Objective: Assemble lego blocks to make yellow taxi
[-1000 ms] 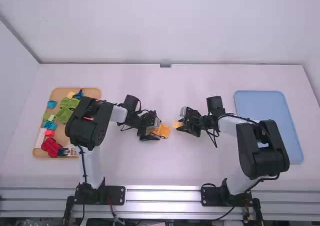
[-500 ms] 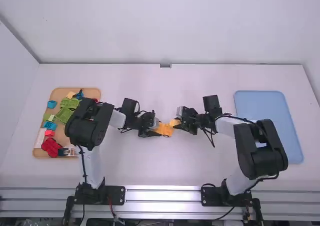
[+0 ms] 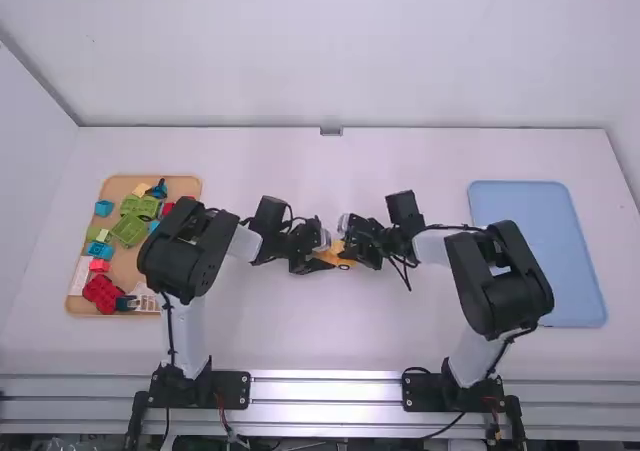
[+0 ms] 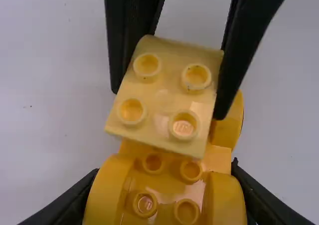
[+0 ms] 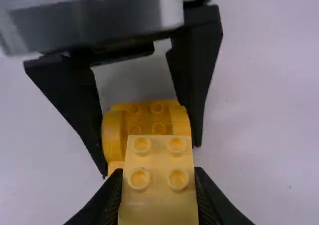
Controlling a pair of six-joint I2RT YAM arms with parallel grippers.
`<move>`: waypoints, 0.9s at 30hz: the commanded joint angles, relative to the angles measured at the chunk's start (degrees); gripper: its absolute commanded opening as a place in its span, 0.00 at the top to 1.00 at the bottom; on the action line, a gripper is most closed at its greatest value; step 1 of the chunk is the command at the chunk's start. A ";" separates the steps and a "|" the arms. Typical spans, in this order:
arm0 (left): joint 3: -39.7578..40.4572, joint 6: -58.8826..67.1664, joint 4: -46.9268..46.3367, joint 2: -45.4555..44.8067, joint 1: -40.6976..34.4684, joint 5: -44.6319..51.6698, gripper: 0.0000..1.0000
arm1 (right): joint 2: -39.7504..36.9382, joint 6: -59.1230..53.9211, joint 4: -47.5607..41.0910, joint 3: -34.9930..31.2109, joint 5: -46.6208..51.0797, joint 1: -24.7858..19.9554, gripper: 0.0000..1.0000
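Over the middle of the white bench (image 3: 290,331), the left gripper (image 3: 320,262) is holding the deep yellow, glossy plastic taxi body (image 4: 167,185). Its fingers are standing apart by the body's width and pressing on the two rounded side pieces, with four raised studs showing between those sides.

From the opposite side, the right gripper (image 3: 350,251) is gripping a paler yellow, square-topped plastic block (image 5: 159,202) with four studs. Its fingers are closing around the block's two sides, parted only by the block itself. The block is overlapping part of the taxi body in both wrist views and is looking slightly tilted against it in the left one; whether the two are touching, I cannot tell.

To the left on the bench, a shallow tan tray (image 3: 118,186) is holding loose green blocks (image 3: 130,229), a bright blue block (image 3: 103,208), a bulky red piece (image 3: 100,291) and a flat white piece (image 3: 79,276). To the right, a light blue rectangular tray (image 3: 545,256) is lying beyond the right arm.
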 commanded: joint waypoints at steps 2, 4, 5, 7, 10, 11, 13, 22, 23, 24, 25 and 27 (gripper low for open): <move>-0.68 -3.63 -3.04 1.11 0.79 -4.76 0.56 | 2.32 -1.42 -0.22 1.29 -2.71 -2.67 0.82; -0.55 -3.85 -3.23 1.11 0.50 -4.74 0.56 | 2.32 -2.95 -0.22 1.09 -3.50 -3.23 0.82; -0.48 -4.55 -3.19 1.11 0.46 -4.83 0.55 | 2.32 -3.39 0.02 0.96 -3.58 -3.52 0.82; -0.39 -5.09 -3.15 1.11 0.48 -4.92 0.55 | 2.32 -4.00 -0.17 0.96 -3.50 -3.52 0.82; -0.42 -5.07 -2.99 1.11 0.48 -4.81 0.55 | 2.32 -4.31 -0.72 0.96 -3.56 -2.99 0.82; -0.42 -5.07 -2.99 1.11 0.46 -4.96 0.54 | 2.32 -4.72 -1.11 0.96 -3.58 -2.62 0.82; -0.44 -5.07 -3.02 1.11 0.48 -5.22 0.54 | 2.32 -7.06 -1.97 0.98 -3.54 -1.84 0.82; -0.52 -5.07 -2.95 1.11 0.46 -6.25 0.55 | 2.32 -7.15 -3.23 1.03 -2.27 -1.70 0.83; -0.52 -5.05 -2.97 1.11 0.48 -6.27 0.55 | 2.32 -6.67 -3.32 1.01 -2.38 -1.68 0.82; -0.52 -5.01 -2.95 1.11 0.48 -6.32 0.55 | 2.32 -5.77 -3.23 1.01 -2.49 -1.66 0.82; -0.48 -5.03 -2.95 1.11 0.46 -6.49 0.55 | 2.29 -5.16 -3.21 1.20 -2.91 -1.66 0.82; -0.44 -4.79 -2.95 1.11 0.48 -6.45 0.56 | 2.29 -5.20 -3.96 2.05 -4.87 -1.86 0.82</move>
